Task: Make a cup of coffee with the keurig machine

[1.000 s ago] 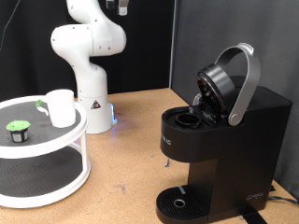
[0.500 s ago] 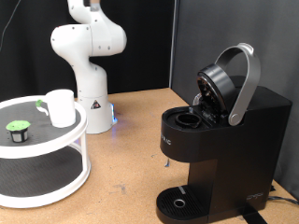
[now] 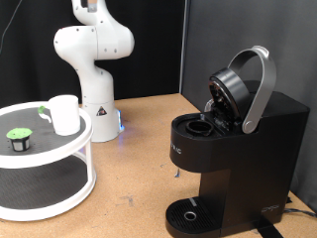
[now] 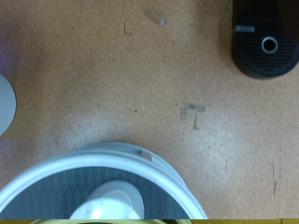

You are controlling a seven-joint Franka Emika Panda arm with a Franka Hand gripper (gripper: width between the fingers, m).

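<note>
Cup [image 3: 64,113] and pod share the upper shelf of a round white two-tier stand [image 3: 59,164] at the exterior view's left. The cup is white and upright; the small dark pod with a green top [image 3: 18,139] sits just beside it, nearer the stand's left rim, and a small green patch shows on the cup's handle. The white robot arm [image 3: 91,50] rises from its base behind the stand, at the far edge of the brown bench [image 3: 139,169]; its upper links run out of the picture's top, so only a fingertip of the end effector shows in this view. The keurig machine [image 3: 238,149] stands at the exterior view's right, well apart from the stand, matte black, with its silver-grey lid handle raised and the brew head tilted open over the pod chamber. A round drip tray sits at its foot. Faint pale lettering marks the front of the machine, too small to read.

Seen from the wrist, the camera looks straight down on the bench from high above. The stand [image 4: 56,177] fills the lower part of the picture with the cup [image 4: 112,201] on it, and the machine [image 4: 264,42] lies at a corner, its round opening visible. No fingers appear, so whether the end effector is open or closed cannot be told.
</note>
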